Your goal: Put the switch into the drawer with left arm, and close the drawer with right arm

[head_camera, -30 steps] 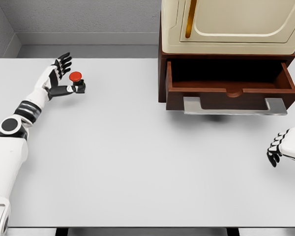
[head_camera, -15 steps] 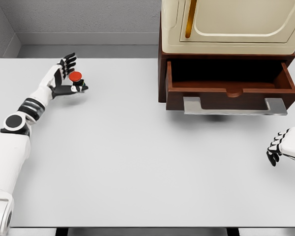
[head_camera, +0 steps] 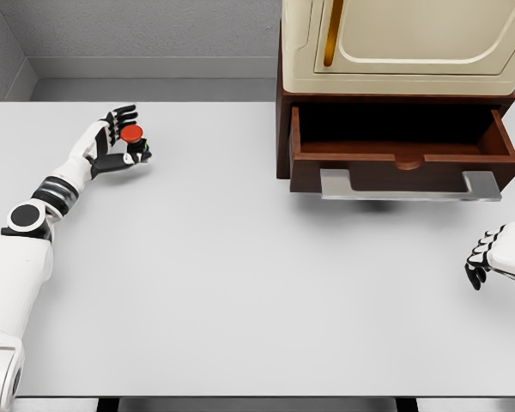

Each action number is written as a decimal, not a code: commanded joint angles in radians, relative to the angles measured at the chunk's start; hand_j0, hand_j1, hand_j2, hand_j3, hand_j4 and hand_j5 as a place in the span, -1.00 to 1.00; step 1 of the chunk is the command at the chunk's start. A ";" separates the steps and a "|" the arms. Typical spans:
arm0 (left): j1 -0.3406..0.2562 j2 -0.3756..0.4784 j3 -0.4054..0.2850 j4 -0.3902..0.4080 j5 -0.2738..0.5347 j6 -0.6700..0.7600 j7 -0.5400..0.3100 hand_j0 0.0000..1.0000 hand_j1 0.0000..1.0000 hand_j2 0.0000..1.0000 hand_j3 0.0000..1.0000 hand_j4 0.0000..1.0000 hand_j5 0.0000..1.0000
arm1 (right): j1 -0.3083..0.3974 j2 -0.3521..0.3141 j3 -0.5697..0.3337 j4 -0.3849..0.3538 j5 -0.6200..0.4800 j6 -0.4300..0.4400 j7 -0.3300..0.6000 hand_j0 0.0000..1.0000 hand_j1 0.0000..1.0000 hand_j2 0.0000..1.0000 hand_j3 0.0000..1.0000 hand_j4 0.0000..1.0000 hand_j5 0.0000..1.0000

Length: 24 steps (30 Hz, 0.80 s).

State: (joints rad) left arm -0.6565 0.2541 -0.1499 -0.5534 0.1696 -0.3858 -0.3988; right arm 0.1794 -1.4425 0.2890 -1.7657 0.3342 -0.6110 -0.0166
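Observation:
The switch (head_camera: 134,142), a small black box with a red round button on top, stands on the white table (head_camera: 240,275) at the far left. My left hand (head_camera: 118,137) wraps it from the left: thumb against the black base, fingers curled over by the red button. The switch still rests on the table. The brown drawer (head_camera: 403,159) stands pulled open at the upper right, its inside dark and showing nothing in it, with a grey handle bar (head_camera: 410,186) in front. My right hand (head_camera: 482,260) rests low at the right edge, fingers relaxed, holding nothing.
A cream cabinet (head_camera: 412,43) with a gold handle sits on top of the drawer unit. A grey wall runs behind the table. A wide stretch of table separates the switch from the drawer.
The left hand's fingers have curled down from pointing upward to close around the switch. The switch has stayed in place and the right hand has not moved.

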 commanded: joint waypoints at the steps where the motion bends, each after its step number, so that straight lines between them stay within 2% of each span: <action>1: 0.000 0.001 0.003 0.000 -0.001 0.001 0.000 0.42 0.42 0.42 0.42 0.42 0.42 | 0.000 -0.003 -0.001 0.000 -0.006 0.000 0.000 -0.45 -0.45 -0.45 -0.45 -0.45 -0.45; 10: 0.000 0.001 -0.005 0.000 -0.024 -0.001 0.000 0.44 0.44 0.44 0.44 0.44 0.44 | 0.000 -0.003 -0.001 0.000 -0.006 0.000 -0.002 -0.45 -0.45 -0.45 -0.45 -0.45 -0.45; 15: 0.002 0.001 -0.007 -0.002 -0.025 -0.002 0.000 0.51 0.51 0.51 0.51 0.51 0.51 | 0.002 -0.003 -0.001 0.000 -0.006 0.000 -0.002 -0.46 -0.46 -0.46 -0.46 -0.46 -0.46; 17: 0.002 0.002 -0.007 -0.002 -0.025 -0.004 0.000 0.60 0.60 0.60 0.60 0.60 0.60 | 0.002 -0.003 -0.001 0.000 -0.006 0.000 -0.002 -0.46 -0.46 -0.46 -0.46 -0.46 -0.46; 24: 0.002 0.001 -0.004 -0.002 -0.053 -0.004 0.000 0.61 0.61 0.61 0.61 0.61 0.61 | 0.000 -0.003 -0.001 0.000 -0.006 0.000 -0.002 -0.46 -0.46 -0.46 -0.46 -0.46 -0.46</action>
State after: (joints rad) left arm -0.6550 0.2547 -0.1551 -0.5538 0.1147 -0.3899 -0.3989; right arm 0.1794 -1.4425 0.2890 -1.7656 0.3342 -0.6110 -0.0182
